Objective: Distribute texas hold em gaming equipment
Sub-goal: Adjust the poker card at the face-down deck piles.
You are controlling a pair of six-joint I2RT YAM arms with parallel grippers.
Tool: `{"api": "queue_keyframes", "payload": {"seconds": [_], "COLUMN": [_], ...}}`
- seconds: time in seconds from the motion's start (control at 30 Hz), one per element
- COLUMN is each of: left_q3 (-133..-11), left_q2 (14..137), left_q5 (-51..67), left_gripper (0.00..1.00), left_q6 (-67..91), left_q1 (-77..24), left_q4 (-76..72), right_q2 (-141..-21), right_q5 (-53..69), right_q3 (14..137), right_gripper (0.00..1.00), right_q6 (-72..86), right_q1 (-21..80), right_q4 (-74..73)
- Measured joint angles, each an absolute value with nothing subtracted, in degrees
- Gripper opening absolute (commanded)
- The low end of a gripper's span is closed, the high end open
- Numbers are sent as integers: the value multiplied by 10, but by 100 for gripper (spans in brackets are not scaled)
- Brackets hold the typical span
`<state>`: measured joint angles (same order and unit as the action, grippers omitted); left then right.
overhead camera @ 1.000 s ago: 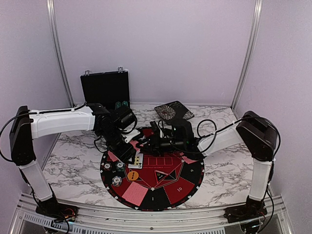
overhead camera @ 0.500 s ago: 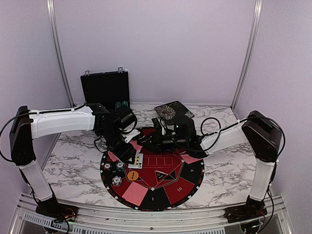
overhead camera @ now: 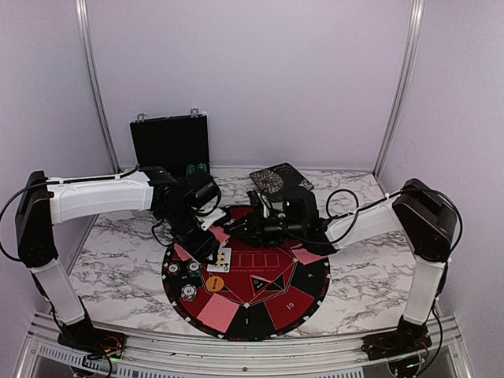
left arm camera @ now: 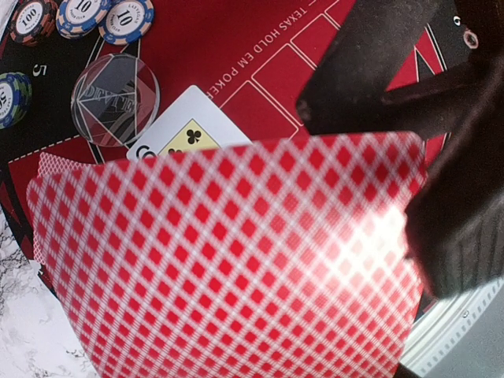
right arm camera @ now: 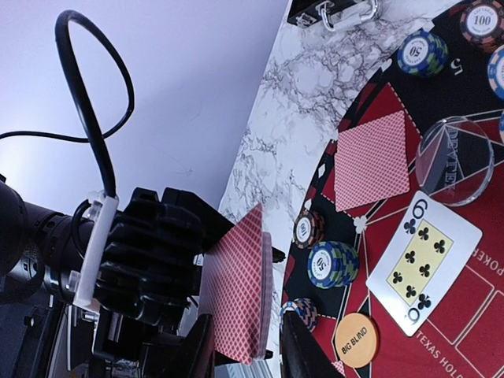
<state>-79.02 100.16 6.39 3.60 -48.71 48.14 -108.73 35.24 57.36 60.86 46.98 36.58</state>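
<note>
Pips of the 6 of clubs (right arm camera: 424,262) show in full only from the right wrist, where the right gripper (right arm camera: 246,323), part-open, straddles the deck (right arm camera: 236,276) clamped by the left gripper (overhead camera: 211,246).

Far half of the mat (overhead camera: 272,303) is being crowded: the left gripper (overhead camera: 211,250) is holding the red-backed deck (right arm camera: 236,291) on edge, and the right gripper (right arm camera: 248,350) is straddling its lower corner. On the mat's left side, chips (overhead camera: 189,272), a clear disc (right arm camera: 455,161) and a face-up card (right arm camera: 425,256) are blocking passage. The mat's near-right sector and the marble table (overhead camera: 370,276) to its right are lying open.
</note>
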Motion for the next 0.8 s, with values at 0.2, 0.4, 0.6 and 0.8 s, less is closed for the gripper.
{"api": "queue_keyframes", "payload": {"seconds": [0.2,0.4,0.6,0.8], "left_q3": [-790,-790,-790,-790], "left_q2": [1002,1002,1002,1002], "left_q5": [64,64,64,64], "left_gripper": [34,34,34,34], "left_q6": [36,36,36,36], "left_q1": [-487,-487,-487,-487], "left_q4": [481,481,481,481], "right_q2": [-1087,-1089,-1097,-1098], "right_q5": [353,353,353,353], "right_q3": [574,574,576,576], "right_gripper": [24,20,17,17], "right_q6": [609,609,609,609], "right_q1": [470,470,470,470], "right_q4": [364,364,362,362]}}
